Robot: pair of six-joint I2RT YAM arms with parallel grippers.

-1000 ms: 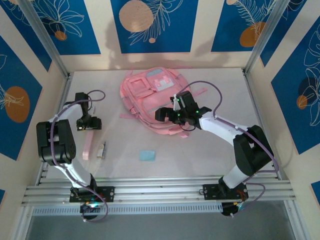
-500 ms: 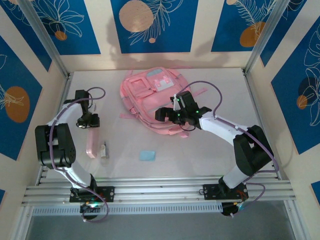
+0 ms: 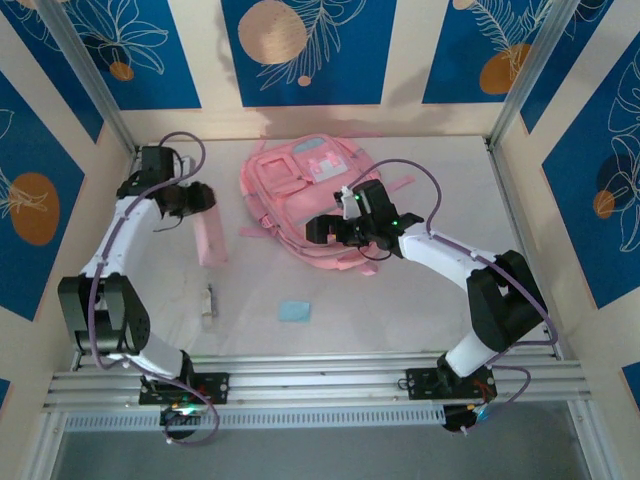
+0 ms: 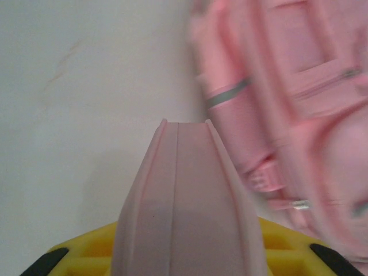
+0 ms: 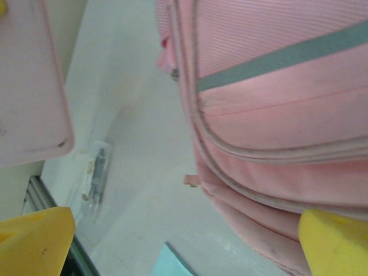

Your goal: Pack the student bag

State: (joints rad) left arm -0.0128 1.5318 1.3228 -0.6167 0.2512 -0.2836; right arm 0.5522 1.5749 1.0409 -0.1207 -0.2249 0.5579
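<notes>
- The white tabletop [image 3: 420,300] carries all the items but the pencil case. Its left half lies under the loaded left arm.
- The large soft pink fabric student bag [image 3: 300,185] lies flat at the far centre of the tabletop, pocket side up and grey stripes showing. No open compartment can be made out.
- The right gripper [image 3: 320,232] sits at the near edge of the student bag. In the right wrist view its yellow fingers [image 5: 34,238] stand wide apart and grip nothing.
- The left gripper [image 3: 196,204] is left of the student bag and apart from it. Its fingers are clamped on one end of a flat pink rectangular pencil case [image 3: 211,240].
- The free length of the pencil case extends toward the near edge. It clears the tabletop.
- A small light-blue flat square pad [image 3: 295,311] and a small clear packet [image 3: 208,300] lie near the front, well apart from the student bag.
- Risk: the end-only grip leaves a long lever, so a quick swing could pivot the pencil case or pull it free.
- Risk: if no opening is held apart, the pencil case will butt against the fabric and shove the soft student bag away.
- Risk: the right fingers may close on a thin strap or fold only.
- Risk: the two arms converge at the same edge of the student bag, so they may collide.
</notes>
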